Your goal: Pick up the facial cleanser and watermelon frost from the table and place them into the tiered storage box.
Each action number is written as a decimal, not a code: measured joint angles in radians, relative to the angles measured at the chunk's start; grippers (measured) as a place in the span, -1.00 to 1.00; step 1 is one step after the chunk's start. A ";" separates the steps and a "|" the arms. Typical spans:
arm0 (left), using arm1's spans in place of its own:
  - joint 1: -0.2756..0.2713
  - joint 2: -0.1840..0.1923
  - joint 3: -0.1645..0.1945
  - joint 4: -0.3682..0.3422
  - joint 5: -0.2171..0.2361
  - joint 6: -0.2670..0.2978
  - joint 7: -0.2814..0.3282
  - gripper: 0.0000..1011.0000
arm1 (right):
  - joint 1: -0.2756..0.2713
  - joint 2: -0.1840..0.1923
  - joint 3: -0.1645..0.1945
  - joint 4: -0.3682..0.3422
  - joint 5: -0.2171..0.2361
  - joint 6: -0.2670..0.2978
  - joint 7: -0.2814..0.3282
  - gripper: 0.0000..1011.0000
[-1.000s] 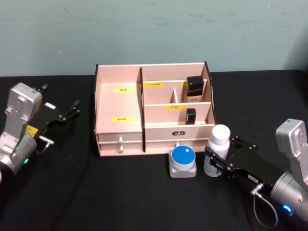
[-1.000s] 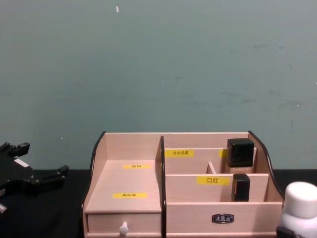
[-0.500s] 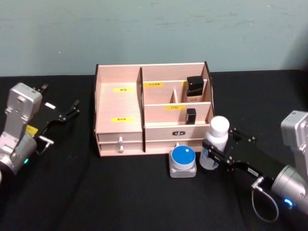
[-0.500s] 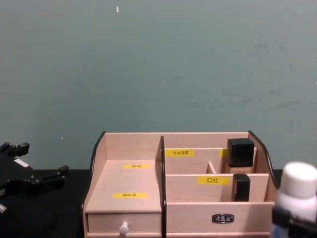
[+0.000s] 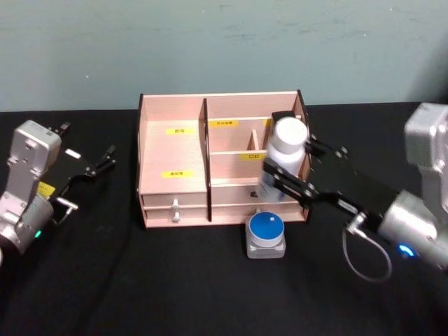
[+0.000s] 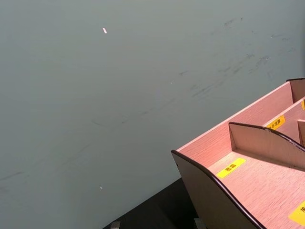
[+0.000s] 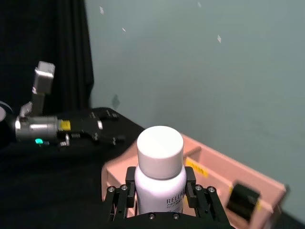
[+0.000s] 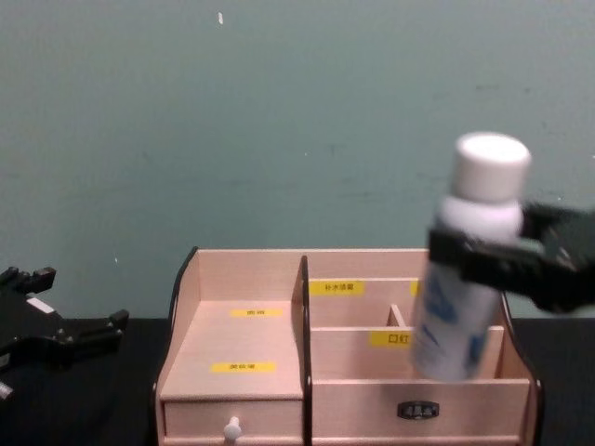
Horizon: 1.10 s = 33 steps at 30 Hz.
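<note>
My right gripper (image 5: 280, 178) is shut on the facial cleanser (image 5: 283, 157), a white bottle with a white cap and blue print. It holds the bottle upright in the air over the right half of the tiered storage box (image 5: 175, 150). The chest view has the facial cleanser (image 8: 469, 269) raised in front of the box's (image 8: 232, 344) right compartments, clamped by the right gripper (image 8: 465, 265). In the right wrist view the fingers (image 7: 125, 193) press the facial cleanser (image 7: 159, 176) from both sides. A blue-lidded jar (image 5: 266, 234), the watermelon frost, sits on the table before the box. My left gripper (image 5: 105, 159) rests open at the far left.
A black-capped item (image 5: 282, 115) stands in the box's rear right compartment, partly behind the bottle. A white-knobbed drawer (image 5: 175, 208) faces me at the box's lower left. The box's wide left tier (image 6: 248, 176) holds nothing. Black cloth covers the table (image 5: 140, 280).
The right gripper has lifted the bottle off the table beside the jar and carried it up, back and left over the box. The left arm has not moved.
</note>
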<state>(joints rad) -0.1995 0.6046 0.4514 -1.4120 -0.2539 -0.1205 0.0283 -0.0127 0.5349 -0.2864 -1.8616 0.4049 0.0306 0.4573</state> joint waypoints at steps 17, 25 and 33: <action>0.000 0.000 0.000 0.000 0.000 0.000 0.000 0.98 | 0.267 -0.109 -0.122 0.155 -0.047 0.027 -0.012 0.18; 0.000 0.000 0.000 0.000 0.000 0.000 0.000 0.98 | 0.318 -0.144 -0.136 0.252 -0.052 0.044 -0.031 0.18; 0.000 0.000 0.000 0.000 0.000 0.000 0.000 0.98 | 0.350 -0.167 -0.140 0.321 -0.038 0.060 -0.033 0.18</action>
<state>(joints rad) -0.1995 0.6047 0.4514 -1.4120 -0.2539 -0.1205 0.0283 0.3373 0.3679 -0.4264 -1.5410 0.3666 0.0902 0.4244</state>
